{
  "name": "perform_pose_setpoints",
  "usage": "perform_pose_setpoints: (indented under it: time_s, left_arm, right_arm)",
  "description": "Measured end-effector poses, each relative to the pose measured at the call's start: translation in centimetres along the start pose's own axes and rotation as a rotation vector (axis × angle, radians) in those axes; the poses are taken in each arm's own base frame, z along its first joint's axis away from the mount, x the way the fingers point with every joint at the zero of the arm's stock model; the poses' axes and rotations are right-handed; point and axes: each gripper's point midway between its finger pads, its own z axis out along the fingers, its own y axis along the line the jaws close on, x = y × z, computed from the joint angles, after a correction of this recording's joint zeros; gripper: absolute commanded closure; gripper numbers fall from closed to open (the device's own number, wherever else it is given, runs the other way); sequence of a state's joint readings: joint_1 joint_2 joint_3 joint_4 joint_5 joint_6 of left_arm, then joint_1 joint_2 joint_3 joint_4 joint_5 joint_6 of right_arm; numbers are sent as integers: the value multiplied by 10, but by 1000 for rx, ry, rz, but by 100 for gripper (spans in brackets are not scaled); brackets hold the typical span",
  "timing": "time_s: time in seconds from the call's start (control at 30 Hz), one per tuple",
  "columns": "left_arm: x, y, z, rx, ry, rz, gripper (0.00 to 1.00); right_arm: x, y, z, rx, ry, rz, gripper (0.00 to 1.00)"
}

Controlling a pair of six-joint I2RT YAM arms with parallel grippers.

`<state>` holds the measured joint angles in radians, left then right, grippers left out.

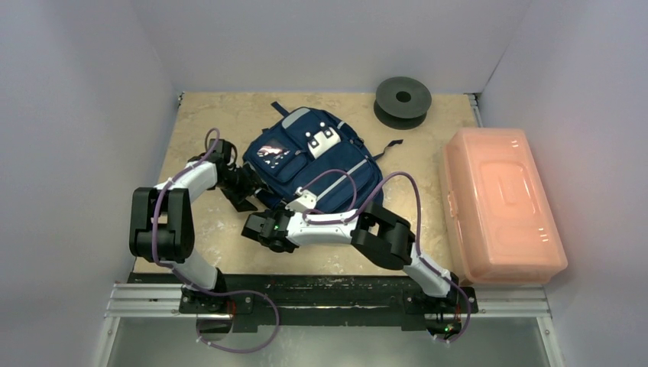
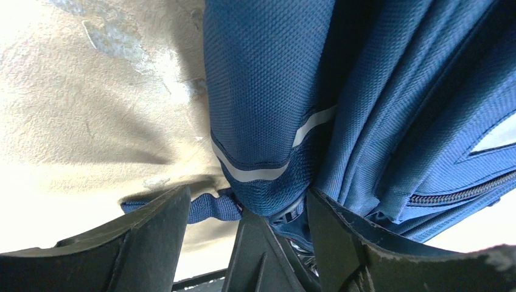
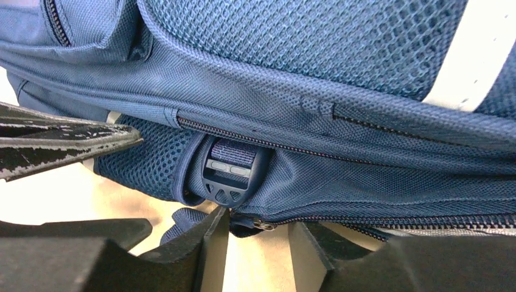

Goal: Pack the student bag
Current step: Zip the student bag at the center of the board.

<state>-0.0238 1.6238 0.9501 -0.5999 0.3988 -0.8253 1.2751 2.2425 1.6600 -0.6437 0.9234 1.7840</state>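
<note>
The student bag (image 1: 313, 164) is matt navy woven cloth with open mesh panels and smooth white trim. Its buckle (image 3: 228, 173) is dull dark plastic. The box (image 1: 500, 202) is glossy translucent pink plastic. The worktop (image 1: 195, 118) looks like matt, mottled beige stone.

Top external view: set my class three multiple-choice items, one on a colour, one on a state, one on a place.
1. What colour is the plastic box? A pink; B green; C white.
2. How is the student bag placed? A standing upright; B hanging from an arm; C lying flat, pockets up.
3. Where is the black spool? A on the box; B at the far edge of the table; C inside the bag.
Answers: A, its lid shows translucent pink; C, its front pockets face the camera; B, it sits by the back wall.
</note>
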Motion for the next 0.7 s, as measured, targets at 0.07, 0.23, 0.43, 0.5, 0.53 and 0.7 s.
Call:
perform_pose_setpoints:
  time_s: [0.07,0.23,0.43,0.5,0.53,0.7]
  left_arm:
    - [0,1,1,-2,5,5,31]
    - [0,4,3,-13,7,22,28]
    - [-2,9,5,-31,-2,45,23]
    - [-2,10,7,-36,3,45,22]
    - [-2,11,9,-39,6,43,22]
    - [-2,12,12,-43,12,36,22]
  right_arm:
    - [0,1,2,5,-11,9,71]
    - [-4,2,3,4,-31,31,98]
    - [-4,1,3,7,-33,29,100]
    - [-5,0,3,3,-32,25,100]
    - [-5,-1,3,-2,-30,21,98]
    - [-6,-3,4,-26,-24,-15,64]
